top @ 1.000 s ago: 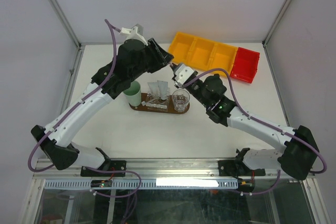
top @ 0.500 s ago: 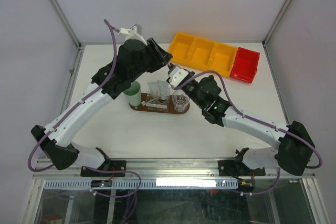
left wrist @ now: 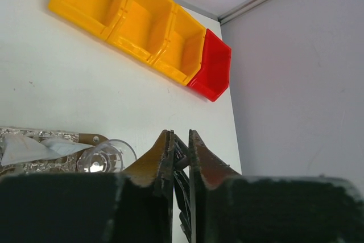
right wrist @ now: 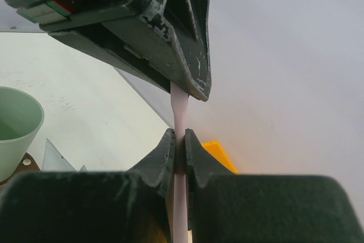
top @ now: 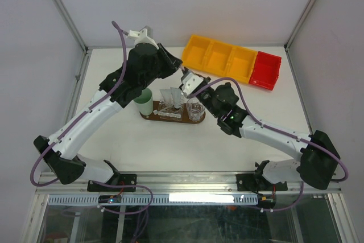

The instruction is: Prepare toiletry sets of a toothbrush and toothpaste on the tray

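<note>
A slim pale lilac toothbrush (right wrist: 180,109) is clamped upright in my right gripper (right wrist: 179,140); its upper end runs behind a fingertip (right wrist: 190,78) of my left gripper. The two grippers meet above the far side of the dark-brown tray (top: 173,120), the left gripper (top: 180,68) just above the right gripper (top: 186,79). In the left wrist view the left gripper (left wrist: 181,135) has its jaws a thin gap apart with the dark right gripper showing beyond the tips. White crimped tubes (top: 172,96) stand on the tray, also in the left wrist view (left wrist: 28,146).
Clear glasses (top: 195,109) stand on the tray; one shows in the left wrist view (left wrist: 108,156). A mint-green cup (top: 143,102) stands at the tray's left end. The yellow divided bin (top: 219,58) and the red bin (top: 266,71) sit at the back right.
My right gripper has moved slightly left. The left arm has barely moved.
</note>
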`<state>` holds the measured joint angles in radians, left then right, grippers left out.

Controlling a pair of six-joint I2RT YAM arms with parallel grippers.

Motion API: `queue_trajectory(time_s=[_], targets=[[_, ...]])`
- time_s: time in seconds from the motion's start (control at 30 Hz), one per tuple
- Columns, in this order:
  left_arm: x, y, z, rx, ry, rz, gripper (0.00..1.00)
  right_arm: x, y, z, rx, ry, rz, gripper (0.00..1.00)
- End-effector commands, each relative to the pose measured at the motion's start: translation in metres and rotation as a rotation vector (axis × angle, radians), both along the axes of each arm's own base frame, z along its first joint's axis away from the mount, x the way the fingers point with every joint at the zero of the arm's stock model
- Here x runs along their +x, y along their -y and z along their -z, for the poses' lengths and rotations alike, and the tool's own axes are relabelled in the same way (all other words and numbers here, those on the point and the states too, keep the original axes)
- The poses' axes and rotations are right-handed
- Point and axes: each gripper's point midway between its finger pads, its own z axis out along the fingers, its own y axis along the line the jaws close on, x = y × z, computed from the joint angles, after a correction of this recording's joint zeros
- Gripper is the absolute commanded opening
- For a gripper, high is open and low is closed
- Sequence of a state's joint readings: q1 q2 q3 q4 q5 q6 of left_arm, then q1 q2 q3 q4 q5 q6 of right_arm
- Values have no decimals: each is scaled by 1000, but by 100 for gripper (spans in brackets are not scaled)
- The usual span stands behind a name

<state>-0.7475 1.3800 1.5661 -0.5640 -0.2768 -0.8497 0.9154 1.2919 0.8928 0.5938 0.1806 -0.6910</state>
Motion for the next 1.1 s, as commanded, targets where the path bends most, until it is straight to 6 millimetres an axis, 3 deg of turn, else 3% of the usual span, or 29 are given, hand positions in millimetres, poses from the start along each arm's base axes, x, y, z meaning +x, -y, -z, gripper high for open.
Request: queue_trajectory(time_s=[0.0,0.07,0.13,0.33,0.37,0.4,0.5,0.6,0.73,0.9,1.0,1.07], targets=[[-7,0,-16,-25,41,3,4,-2,-2,-30,64,55,1,0],[-7,-1,-16,-21,44,1,0,-4,-3,-28,63,40,-11,0],[-8,-5,-18,-19,55,-6,0,-7,-4,-27,53,19,-26,10],[-17,-22,-30,1,126,-20,0,-20,14,-31,-24,-40,-25,10],[-19,-26,-32,12,140,-19,0,-26,15,-22,-5,-129,-44,48],[-21,-30,-33,29,155,-17,0,-32,16,-20,43,-205,-59,77],[-26,-43,-32,67,180,-36,0,-56,23,-21,103,-319,-129,98],[-30,-53,-35,52,191,-63,0,-79,23,-21,132,-376,-222,100],[-35,-50,-44,63,226,-19,0,-76,39,-26,238,-471,-138,100],[-50,-64,-42,179,300,29,0,-52,93,-19,358,-514,181,99],[-61,-74,-38,254,351,54,0,-46,128,-16,432,-492,300,99],[-70,-70,-37,302,390,103,0,-42,145,-12,465,-506,346,100]])
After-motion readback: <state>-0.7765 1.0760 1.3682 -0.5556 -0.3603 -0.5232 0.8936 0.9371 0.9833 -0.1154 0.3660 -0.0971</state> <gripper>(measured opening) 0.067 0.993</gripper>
